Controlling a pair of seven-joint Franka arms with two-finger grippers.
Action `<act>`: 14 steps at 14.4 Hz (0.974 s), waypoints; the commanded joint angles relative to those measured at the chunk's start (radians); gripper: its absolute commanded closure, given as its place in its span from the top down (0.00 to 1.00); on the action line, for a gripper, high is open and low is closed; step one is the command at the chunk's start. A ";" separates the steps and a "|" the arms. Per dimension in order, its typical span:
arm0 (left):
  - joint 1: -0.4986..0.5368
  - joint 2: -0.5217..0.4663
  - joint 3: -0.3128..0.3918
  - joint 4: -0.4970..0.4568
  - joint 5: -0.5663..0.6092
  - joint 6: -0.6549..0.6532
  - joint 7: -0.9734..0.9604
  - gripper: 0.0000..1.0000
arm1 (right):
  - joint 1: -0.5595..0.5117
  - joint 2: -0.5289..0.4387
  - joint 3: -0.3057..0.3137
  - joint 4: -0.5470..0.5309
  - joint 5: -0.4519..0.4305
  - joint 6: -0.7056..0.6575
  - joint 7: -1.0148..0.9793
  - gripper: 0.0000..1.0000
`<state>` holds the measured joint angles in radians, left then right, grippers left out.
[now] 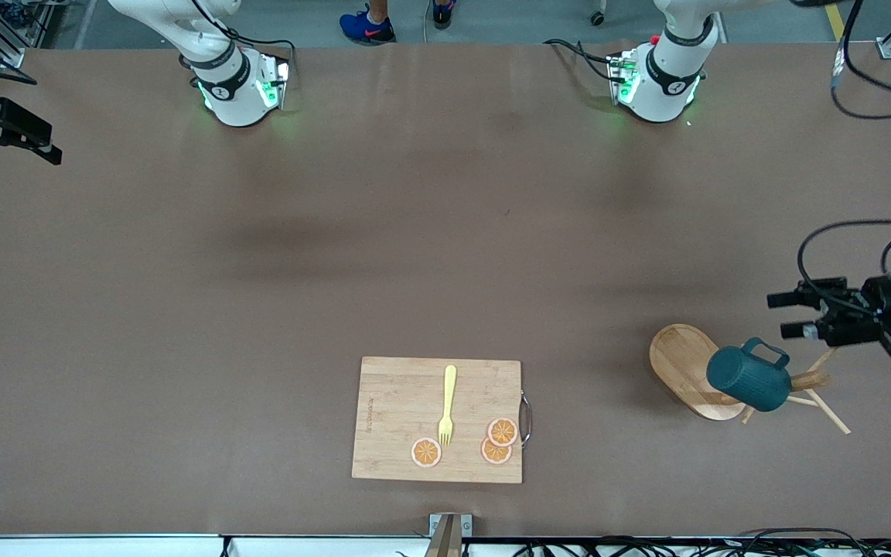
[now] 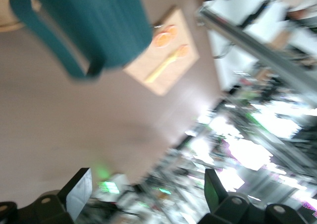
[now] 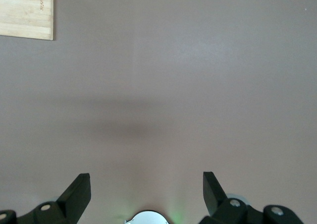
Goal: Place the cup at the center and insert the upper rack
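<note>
We see the table [image 1: 260, 271] with a bamboo cutting board [image 1: 399, 422] at the edge nearest the front camera, carrying a yellow fork [image 1: 447, 406] and three orange slices [image 1: 496, 442]. Toward the left arm's end of the table from that board, the upper rack [image 1: 685, 371] stands upright on its base, and the cup [image 1: 749, 379] hangs on its post, handle up. The left gripper [image 1: 790, 315] hovers just beside the cup with its fingers spread and released, while the right gripper [image 1: 12, 135] waits, also spread and empty, at the right arm's end, well apart from the board.
</note>
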<state>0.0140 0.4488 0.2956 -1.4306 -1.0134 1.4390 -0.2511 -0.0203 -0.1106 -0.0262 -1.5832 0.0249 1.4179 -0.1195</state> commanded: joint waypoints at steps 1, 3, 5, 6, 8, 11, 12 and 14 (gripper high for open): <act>-0.127 -0.153 0.004 -0.033 0.323 0.099 -0.042 1.00 | -0.013 -0.057 0.009 -0.066 0.009 0.029 -0.014 1.00; -0.189 -0.163 -0.004 -0.027 0.557 0.109 -0.036 1.00 | -0.012 -0.057 0.009 -0.066 0.009 0.029 -0.014 1.00; -0.248 -0.179 -0.021 0.025 0.752 0.107 -0.025 1.00 | -0.012 -0.057 0.011 -0.066 0.009 0.029 -0.014 1.00; -0.270 -0.185 -0.038 0.045 0.836 0.104 -0.005 1.00 | -0.010 -0.055 0.011 -0.064 0.009 0.029 -0.014 1.00; -0.278 -0.218 -0.081 0.052 0.926 0.087 0.047 1.00 | -0.010 -0.055 0.011 -0.064 0.009 0.027 -0.014 1.00; -0.276 -0.277 -0.095 0.052 0.947 0.083 0.088 1.00 | -0.010 -0.055 0.011 -0.064 0.009 0.027 -0.014 1.00; -0.273 -0.306 -0.102 0.050 0.949 0.081 0.114 1.00 | -0.010 -0.055 0.011 -0.064 0.009 0.027 -0.014 1.00; -0.263 -0.332 -0.108 0.039 0.943 0.049 0.165 1.00 | -0.010 -0.055 0.011 -0.063 0.009 0.027 -0.014 1.00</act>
<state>-0.2657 0.1589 0.2036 -1.3697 -0.0850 1.5156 -0.1379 -0.0201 -0.1367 -0.0226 -1.6162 0.0254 1.4314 -0.1225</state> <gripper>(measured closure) 0.000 0.000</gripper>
